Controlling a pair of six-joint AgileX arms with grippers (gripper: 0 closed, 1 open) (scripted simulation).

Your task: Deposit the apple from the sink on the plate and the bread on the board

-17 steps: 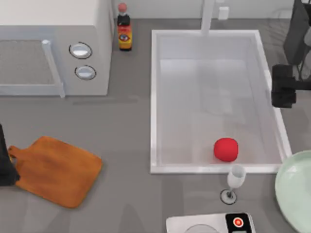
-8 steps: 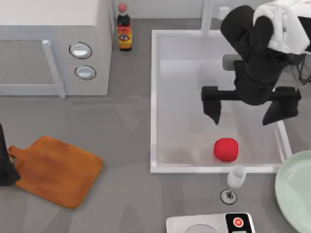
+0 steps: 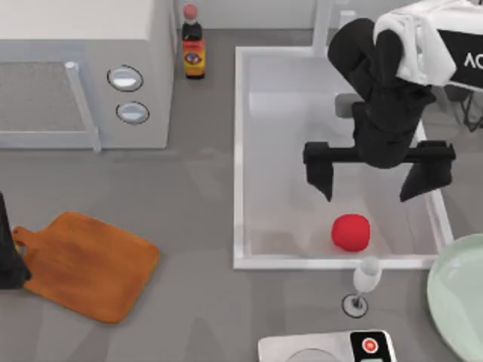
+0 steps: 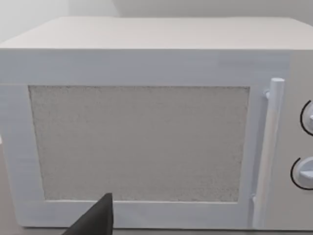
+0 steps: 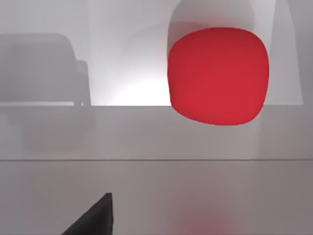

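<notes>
A plain grey desk (image 3: 189, 226) carries one large rectangular white sink (image 3: 238, 166), one white boxy microwave (image 3: 83, 72) and one dark sauce bottle (image 3: 193, 45). One smooth round red apple (image 3: 351, 231) lies in the sink's near end (glossy, ball-like). The right pincer (image 3: 373, 175) hangs over the basin just behind the apple, fingers spread wide. One flat orange-brown wooden board (image 3: 87, 264) lies at left, beside the parked left arm (image 3: 7, 253); one pale mint-green round plate (image 3: 456, 294) sits at right.

Plate (image 3: 460, 298) getting cut off at 4 o'clock edge of top view. White device (image 3: 326, 348) being cropped at 6 o'clock. Left gripper (image 3: 9, 253) sitting half out of frame at 9 o'clock, overlapping board (image 3: 87, 264) handle; finger state unreadable.
</notes>
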